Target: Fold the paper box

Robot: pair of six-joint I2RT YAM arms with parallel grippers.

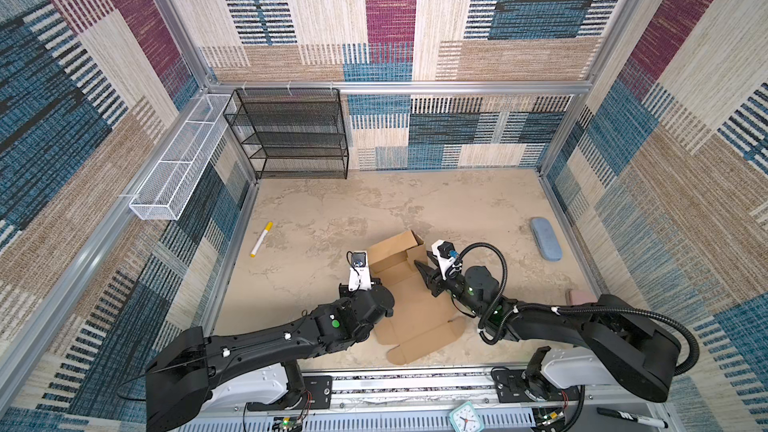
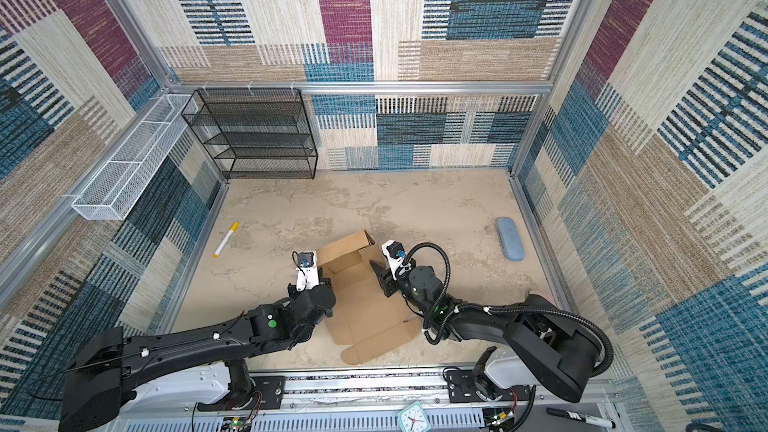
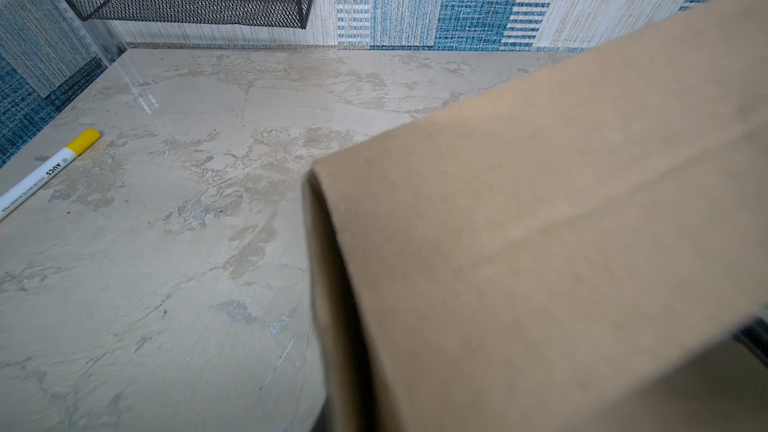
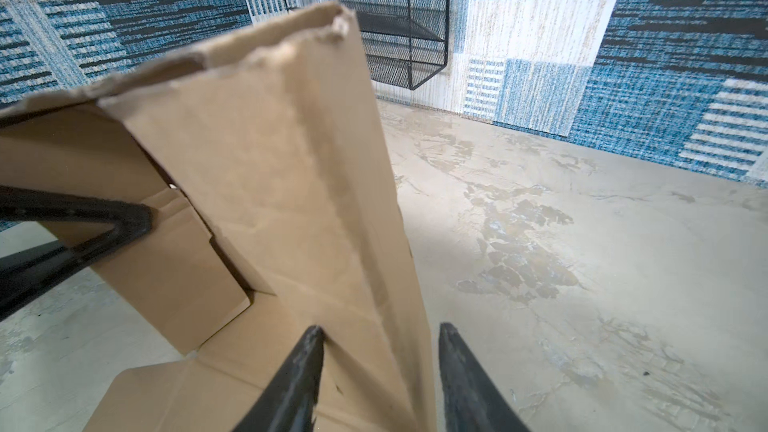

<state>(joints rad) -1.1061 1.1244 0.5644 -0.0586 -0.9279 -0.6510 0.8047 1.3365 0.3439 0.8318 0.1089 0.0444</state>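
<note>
Probably light, stiff yet crease-prone, the paper box point(image 1: 415, 313) is sitting on the table point(image 1: 332, 209) between both arms, best pinched at a wall edge: the right gripper point(image 4: 380, 342) is straddling 1 upright wall, spread, the left gripper point(image 4: 124, 226) pressed together.

Patchwork woven walls point(image 1: 498, 14) in blue, maroon and beige are enclosing a mottled beige bench point(image 1: 374, 201). A black mesh shelf point(image 1: 291, 135) is standing left of centre against the back wall. A white wire basket point(image 1: 178, 164) is hanging on the left wall.
</note>
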